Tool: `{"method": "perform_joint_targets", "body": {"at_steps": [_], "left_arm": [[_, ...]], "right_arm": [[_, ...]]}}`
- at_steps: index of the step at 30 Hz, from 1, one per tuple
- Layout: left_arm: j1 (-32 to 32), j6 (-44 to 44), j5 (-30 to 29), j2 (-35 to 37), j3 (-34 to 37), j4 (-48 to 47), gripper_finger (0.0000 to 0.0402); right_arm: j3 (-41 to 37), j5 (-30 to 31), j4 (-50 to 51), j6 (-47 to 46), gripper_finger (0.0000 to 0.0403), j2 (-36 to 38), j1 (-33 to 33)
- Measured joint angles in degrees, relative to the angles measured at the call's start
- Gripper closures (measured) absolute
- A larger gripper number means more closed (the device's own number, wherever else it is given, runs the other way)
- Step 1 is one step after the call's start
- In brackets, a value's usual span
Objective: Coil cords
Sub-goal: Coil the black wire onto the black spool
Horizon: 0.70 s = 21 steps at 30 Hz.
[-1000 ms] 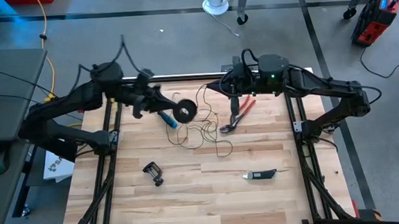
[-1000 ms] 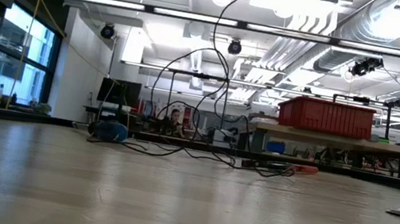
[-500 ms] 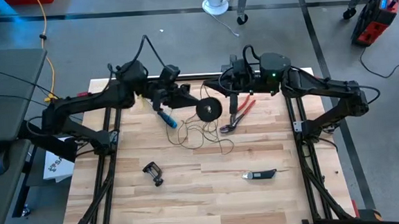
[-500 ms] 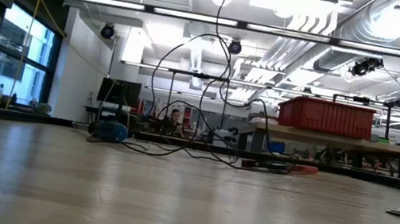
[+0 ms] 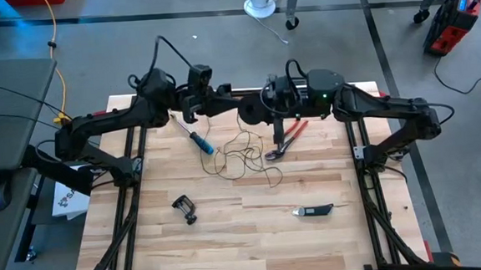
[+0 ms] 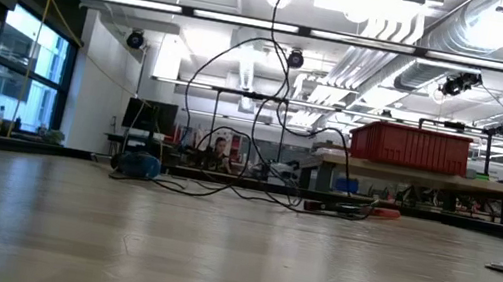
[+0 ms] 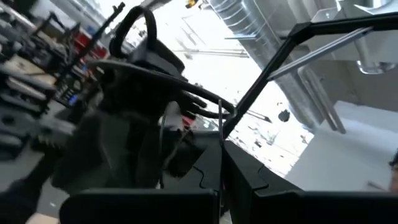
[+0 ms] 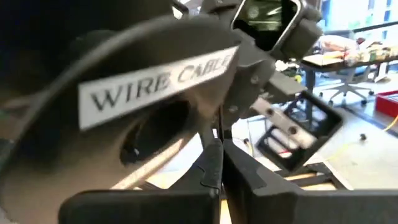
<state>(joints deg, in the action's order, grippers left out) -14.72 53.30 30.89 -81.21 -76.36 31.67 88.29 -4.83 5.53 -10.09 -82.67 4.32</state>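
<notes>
The small black reel (image 5: 252, 111) hangs in the air over the table's far middle, between my two grippers; its "WIRE CABLE" label (image 8: 161, 78) fills the right wrist view. The hair-thin cord (image 5: 242, 156) drops from there to a loose tangle resting on the wood, and its tall loops (image 6: 236, 108) show in the low view. My left gripper (image 5: 234, 105) is shut on the left side of the reel and points slightly upward. My right gripper (image 5: 267, 106) is shut just right of it, level. My left gripper pinches the reel (image 7: 221, 134) between its shut fingers, coming from the table's left. The reel sticks straight out from the fingertips. My right gripper pinches a strand of the cord (image 8: 219, 127) between its shut fingers, coming level from the table's right, right beside the reel. Below the gripper the cord (image 5: 275, 133) hangs slack to the tangle on the table.
Red-handled pliers (image 5: 288, 139) lie right of the tangle and a blue-handled screwdriver (image 5: 201, 142) left of it. A black clip (image 5: 185, 209) and a folding knife (image 5: 313, 210) lie nearer the front edge. The strip along the front edge of the wooden table (image 5: 230, 244) is bare.
My left gripper has gone toward the table's right edge, up to my right gripper, and has tipped its fingers upward. The reel has travelled with it and now hangs right at my right gripper. The cord's tall loops have shifted; the tangle has stayed on the table.
</notes>
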Motion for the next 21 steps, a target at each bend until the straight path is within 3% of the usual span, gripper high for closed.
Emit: {"method": "perform_joint_targets", "body": {"at_steps": [21], "left_arm": [[-6.5, -7.7, -2.4, 5.8, 0.0, 1.3, 0.0401]], "right_arm": [[0.0, -2.3, 0.8, -2.1, 0.0403, -0.5, -0.6]]}}
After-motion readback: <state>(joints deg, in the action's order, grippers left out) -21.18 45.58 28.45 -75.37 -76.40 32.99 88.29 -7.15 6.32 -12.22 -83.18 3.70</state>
